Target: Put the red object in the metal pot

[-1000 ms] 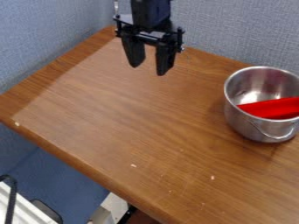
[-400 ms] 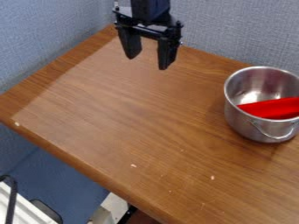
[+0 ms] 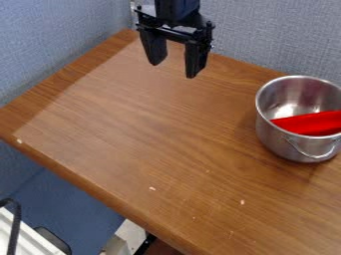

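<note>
The gripper (image 3: 174, 62) is hanging over the far part of the table (image 3: 134, 129), its two dark fingers (image 3: 155, 50) pointing downward and standing wide apart with nothing between them. The fingers are looking matte black, flat and tapering toward their tips, mounted under a boxy dark wrist that is running up out of the top of the view. The tips are showing clear of the wood beneath them.

Well away from the jaws, off to their right and nearer the camera, the metal pot (image 3: 296, 142) is sitting at the table's right edge. It is round, straight-sided and shiny silver, its inner wall catching soft reflections, with a thin loop handle showing low on its near side. The red object (image 3: 309, 123) is lying inside that pot, a smooth bright red bar leaning across the bottom toward the right wall.

The table is showing a warm brown wood grain with a satin sheen. Behind the jaws, a blue textured wall (image 3: 67, 30) is filling the background.
</note>
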Robot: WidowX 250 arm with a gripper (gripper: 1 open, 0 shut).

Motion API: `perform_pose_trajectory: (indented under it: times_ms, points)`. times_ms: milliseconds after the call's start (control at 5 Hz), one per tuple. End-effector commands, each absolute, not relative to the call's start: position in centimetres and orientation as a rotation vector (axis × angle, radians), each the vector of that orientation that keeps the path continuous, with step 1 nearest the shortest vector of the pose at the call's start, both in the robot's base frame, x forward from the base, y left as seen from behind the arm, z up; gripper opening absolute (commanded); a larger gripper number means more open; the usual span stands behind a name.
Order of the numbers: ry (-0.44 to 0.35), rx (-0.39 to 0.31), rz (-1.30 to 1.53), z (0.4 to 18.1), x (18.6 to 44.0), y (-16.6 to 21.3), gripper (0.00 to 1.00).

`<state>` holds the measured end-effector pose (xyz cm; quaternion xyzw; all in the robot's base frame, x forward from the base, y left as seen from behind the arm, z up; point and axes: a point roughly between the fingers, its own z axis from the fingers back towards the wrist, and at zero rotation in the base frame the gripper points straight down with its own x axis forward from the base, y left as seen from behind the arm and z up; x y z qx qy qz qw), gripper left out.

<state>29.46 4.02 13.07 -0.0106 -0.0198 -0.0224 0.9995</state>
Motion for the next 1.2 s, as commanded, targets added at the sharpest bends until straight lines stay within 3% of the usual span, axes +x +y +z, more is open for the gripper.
perform_pose_trajectory:
  times_ms: [0,200,800,1000]
  points:
    - [-0.087,-0.013,-0.033,13.5,30.8,4.1,1.00]
    - [-0.078,-0.013,-0.013,12.3,31.2,4.6,1.00]
    - [-0.075,-0.011,0.117,12.4,28.5,5.2,1.00]
    - [-0.078,-0.012,0.076,12.0,28.9,5.4,1.00]
